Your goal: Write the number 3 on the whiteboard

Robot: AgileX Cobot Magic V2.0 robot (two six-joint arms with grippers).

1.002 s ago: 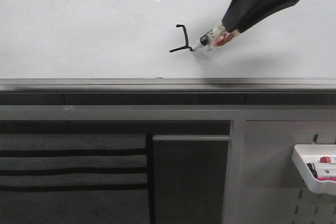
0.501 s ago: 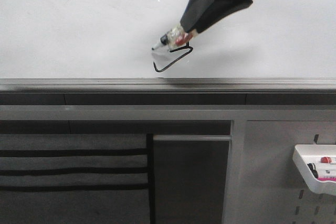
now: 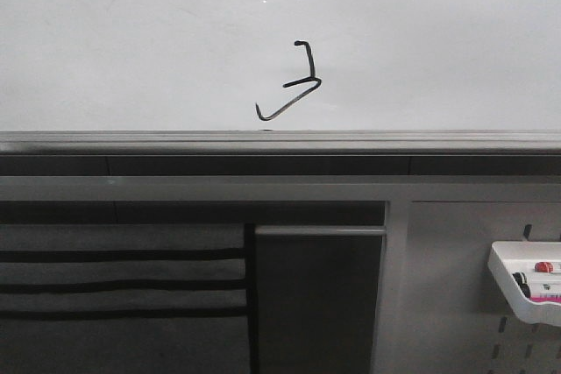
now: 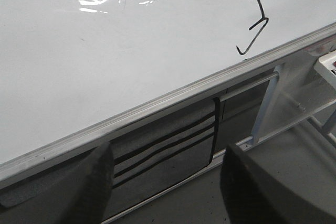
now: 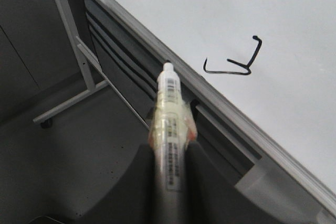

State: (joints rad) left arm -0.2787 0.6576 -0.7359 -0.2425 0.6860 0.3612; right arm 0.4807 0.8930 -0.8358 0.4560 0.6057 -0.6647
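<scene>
Near whiteboard [image 3: 131, 41] rail [image 3: 280, 139]: number 3 [image 3: 294, 83] | marker [image 5: 170, 129] lifted clear

The left gripper [image 4: 168, 182] shows in its own wrist view as two broad fingers [image 4: 92, 187] of matt black plastic — thick, smooth, with rounded inner edges and a faint grey sheen where light catches them. No screws, cables or markings are visible on them.

The right gripper [image 5: 169, 153] appears in its wrist view as the same dark, matt material: two curved, smooth-surfaced fingers [image 5: 210, 182], charcoal to black, widening toward the wrist. Their surfaces are plain — any fine detail is lost in blur and shadow.
</scene>
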